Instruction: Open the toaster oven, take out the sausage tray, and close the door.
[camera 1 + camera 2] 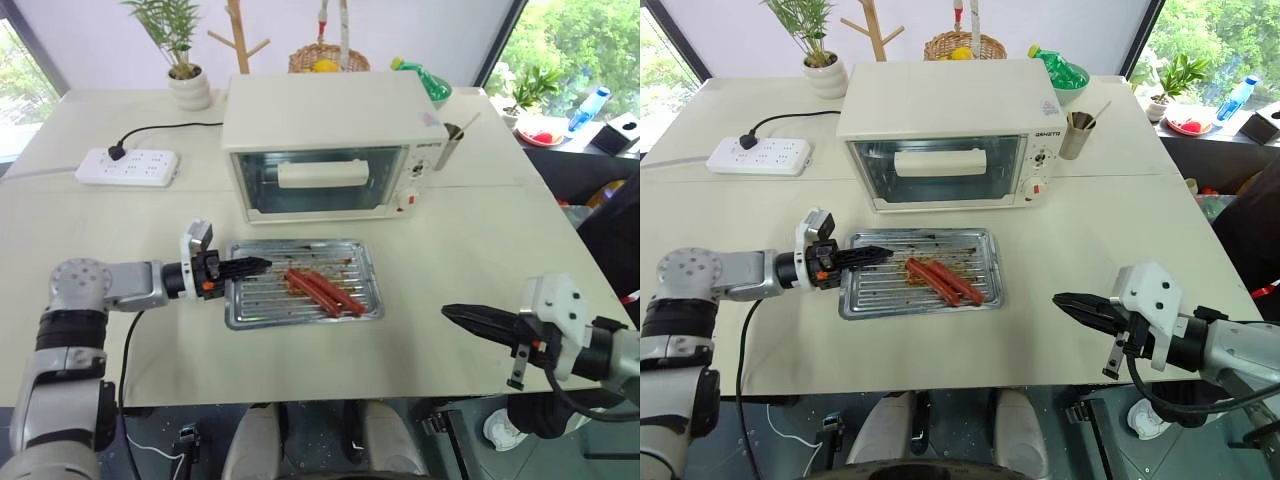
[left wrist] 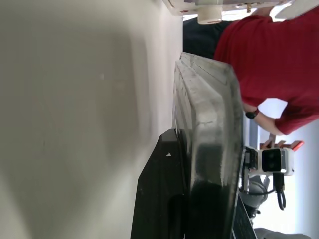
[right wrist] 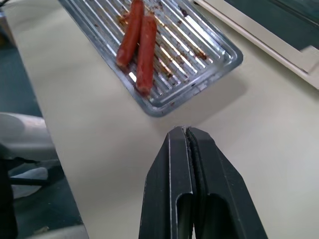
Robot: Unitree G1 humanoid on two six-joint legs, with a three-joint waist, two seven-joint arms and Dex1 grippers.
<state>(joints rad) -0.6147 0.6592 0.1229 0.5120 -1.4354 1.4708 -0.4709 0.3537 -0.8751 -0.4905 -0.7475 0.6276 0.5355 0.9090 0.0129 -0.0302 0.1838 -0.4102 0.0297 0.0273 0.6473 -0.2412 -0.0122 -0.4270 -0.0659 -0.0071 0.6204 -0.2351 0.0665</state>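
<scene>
The cream toaster oven (image 1: 330,115) stands at the back of the table with its glass door (image 1: 375,185) closed and the bar handle (image 1: 322,175) across it. In front of it the silver sausage tray (image 1: 300,320) is held just above the table, holding two red-brown sausages (image 1: 325,290). My left gripper (image 1: 255,266) reaches in from the left and is shut on the tray's left rim (image 2: 209,124). My right gripper (image 1: 447,312) is shut and empty, hovering above the table to the right of the tray, apart from it; its fingertips (image 3: 174,137) point toward the tray's corner.
A white power strip (image 1: 127,166) with a black plug lies at back left, near a potted plant (image 1: 190,88). A metal cup (image 1: 450,148) stands right of the oven. Behind are a basket (image 1: 328,60) and a green bottle (image 1: 425,80). A person's red sleeve (image 2: 279,59) shows beyond the tray.
</scene>
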